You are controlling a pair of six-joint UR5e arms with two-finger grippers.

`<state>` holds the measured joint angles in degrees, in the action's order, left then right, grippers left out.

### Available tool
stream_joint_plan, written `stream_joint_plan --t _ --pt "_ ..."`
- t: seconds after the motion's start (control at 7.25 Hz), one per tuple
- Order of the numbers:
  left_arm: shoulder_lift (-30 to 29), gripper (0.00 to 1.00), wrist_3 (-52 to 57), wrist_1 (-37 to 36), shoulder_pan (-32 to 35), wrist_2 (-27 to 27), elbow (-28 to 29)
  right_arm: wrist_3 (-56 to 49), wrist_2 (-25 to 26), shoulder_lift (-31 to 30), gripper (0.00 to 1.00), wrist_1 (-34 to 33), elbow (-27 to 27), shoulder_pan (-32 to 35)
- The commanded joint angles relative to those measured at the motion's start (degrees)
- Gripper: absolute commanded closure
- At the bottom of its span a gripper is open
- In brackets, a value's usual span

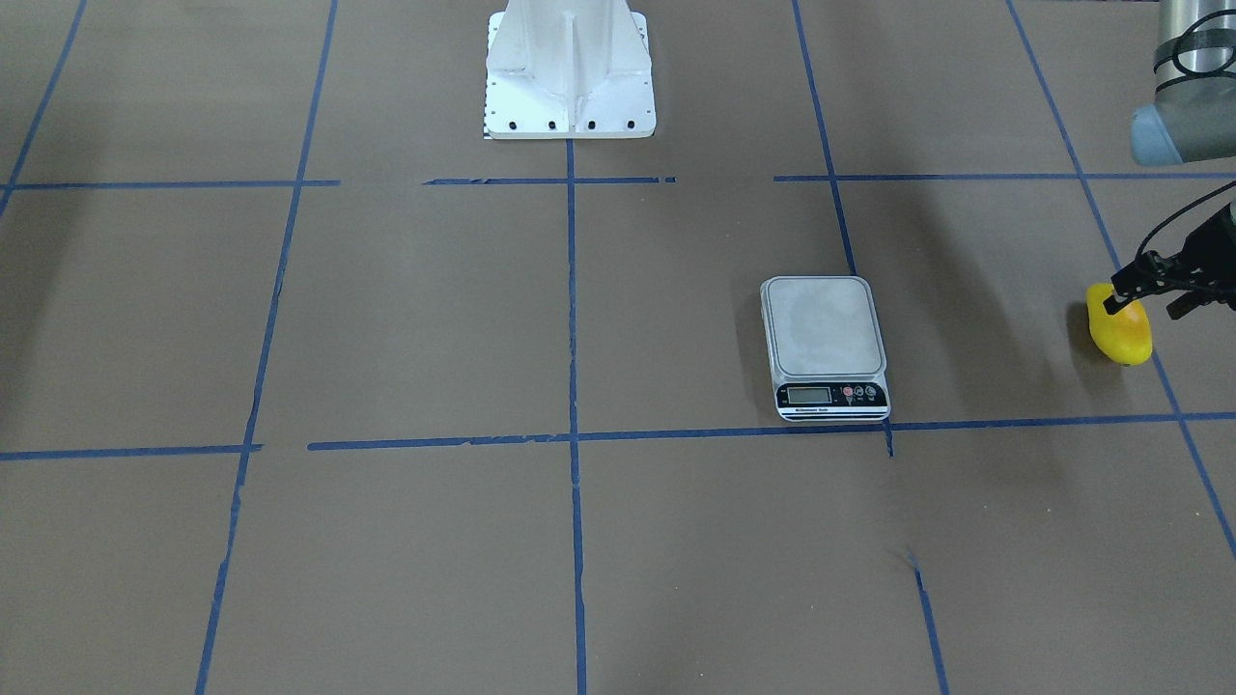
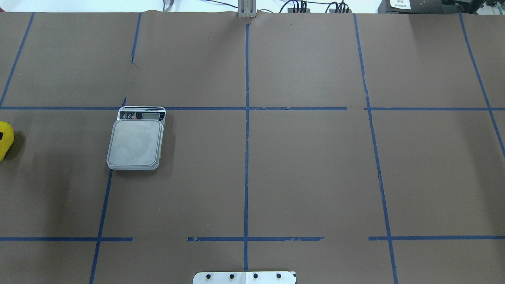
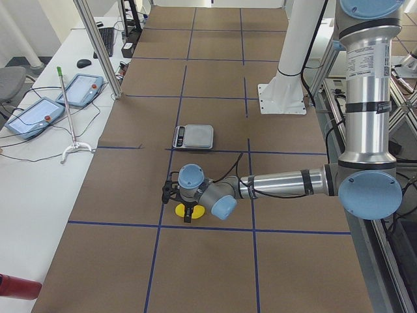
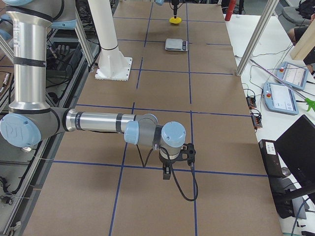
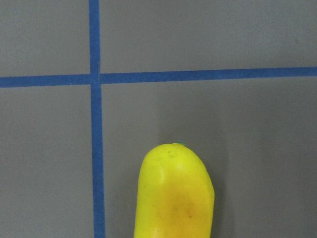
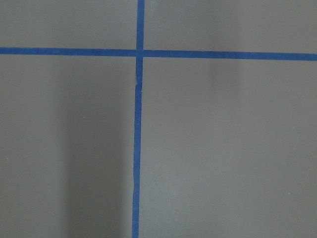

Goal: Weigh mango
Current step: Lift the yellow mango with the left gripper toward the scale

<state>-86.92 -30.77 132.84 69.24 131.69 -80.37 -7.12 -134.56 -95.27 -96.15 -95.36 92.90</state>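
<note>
The mango (image 1: pixel 1120 333), bright yellow with an orange blush, lies on the brown table at the robot's far left, apart from the scale (image 1: pixel 824 328). It also shows at the left edge of the overhead view (image 2: pixel 4 140) and at the bottom of the left wrist view (image 5: pixel 174 198). My left gripper (image 1: pixel 1151 304) hangs low over the mango with its fingers apart; one finger (image 1: pixel 1120 299) is in front of the fruit's top. My right gripper (image 4: pixel 167 174) shows only in the exterior right view, low over bare table, and it is open. The scale's platform (image 2: pixel 135 148) is bare.
The robot's white base (image 1: pixel 570 72) stands at the table's middle on the robot's side. Blue tape lines (image 2: pixel 246 130) grid the brown table. Tablets and cables (image 3: pixel 39 114) lie on a side bench beyond the table's far edge.
</note>
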Motion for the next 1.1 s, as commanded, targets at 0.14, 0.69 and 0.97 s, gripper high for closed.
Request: stream_joint_plan --t 0.14,0.69,0.97 --pt "-1.1 0.0 0.0 0.5 -1.7 -1.7 2.1 0.0 0.0 0.0 0.0 0.0 0.0 0.0" --pt "-1.2 0.02 0.5 0.4 -3.1 -1.6 3.3 0.0 0.0 0.0 0.0 0.0 0.0 0.0" --pt "-1.1 0.57 0.6 0.4 -3.1 -1.6 3.2 0.0 0.0 0.0 0.0 0.0 0.0 0.0"
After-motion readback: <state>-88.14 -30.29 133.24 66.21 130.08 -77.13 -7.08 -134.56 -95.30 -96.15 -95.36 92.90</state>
